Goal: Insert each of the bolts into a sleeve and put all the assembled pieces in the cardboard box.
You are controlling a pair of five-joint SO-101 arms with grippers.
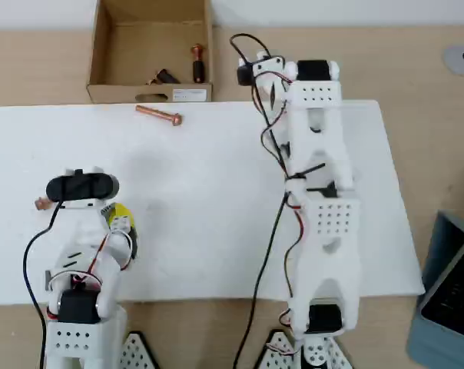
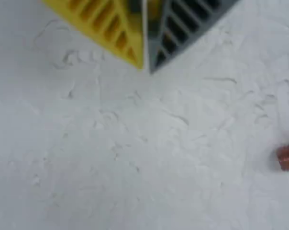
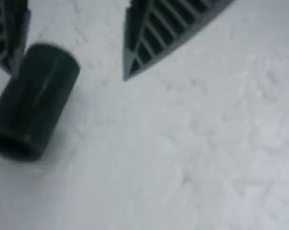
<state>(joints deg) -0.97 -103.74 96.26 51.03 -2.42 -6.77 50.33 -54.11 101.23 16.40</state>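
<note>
Two assembled pieces (image 1: 197, 65) in the cardboard box (image 1: 101, 54) — task partway, by my reading.
Both look like bolt-in-sleeve. One bare bolt (image 1: 159, 115) lies on the white mat (image 1: 217, 192) just outside the box; a second bolt (image 2: 288, 157) shows its end near my left gripper (image 2: 144, 64), jaws pressed together on nothing. Right gripper (image 3: 70, 72) is spread wide, a black sleeve (image 3: 32, 105) lying loose between the jaws — I judge two insertions and their boxing remain.
</note>
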